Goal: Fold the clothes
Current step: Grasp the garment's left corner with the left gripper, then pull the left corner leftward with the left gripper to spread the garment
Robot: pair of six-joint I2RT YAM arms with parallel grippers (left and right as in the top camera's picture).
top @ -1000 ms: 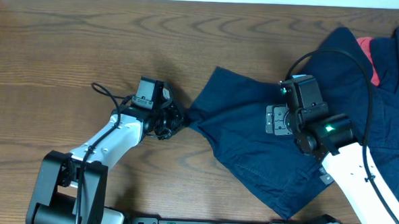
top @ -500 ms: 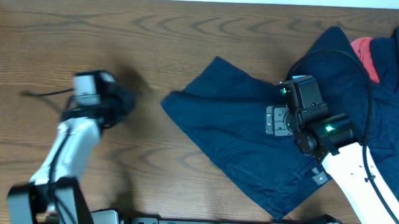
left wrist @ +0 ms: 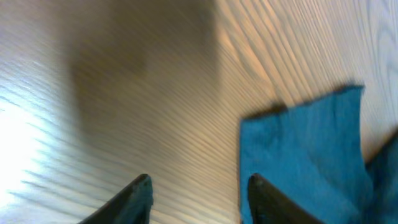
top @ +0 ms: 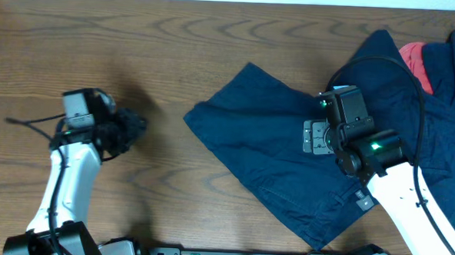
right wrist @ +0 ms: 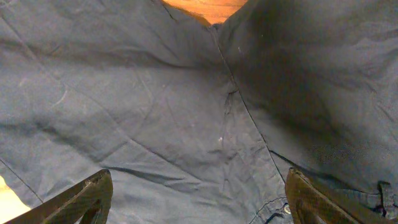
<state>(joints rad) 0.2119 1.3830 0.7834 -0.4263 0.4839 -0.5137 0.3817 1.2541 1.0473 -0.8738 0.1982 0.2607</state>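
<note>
Overhead view: my left claw (top: pixel 123 131) is hovering over the bare wooden table (top: pixel 177 48), well apart from the shorts (top: pixel 265 144). The shorts are lying right of centre, with one corner pointing toward that claw. My right claw (top: pixel 317 137) is hanging over the middle of the shorts. Further right, a navy heap (top: pixel 444 98) is lying with a pink-red piece (top: pixel 417 59) peeking out near the top edge. The shorts are sitting slanted and only partly smoothed, so I judge that I am spreading them out before any fold. To do that well, I should be pinching a hem or corner, not the middle, and drawing it low and outward until both legs are lying flat.

Left wrist view: my left claw (left wrist: pixel 196 193) is standing spread, with only wood grain between its fingers. A corner of the shorts (left wrist: pixel 298 155) is showing at the right, looking brighter blue here.

Right wrist view: my right claw (right wrist: pixel 199 199) is standing spread wide above the shorts (right wrist: pixel 155 112), pinching nothing. Dark, softly creased cloth is filling the view, with a seam running down the middle
</note>
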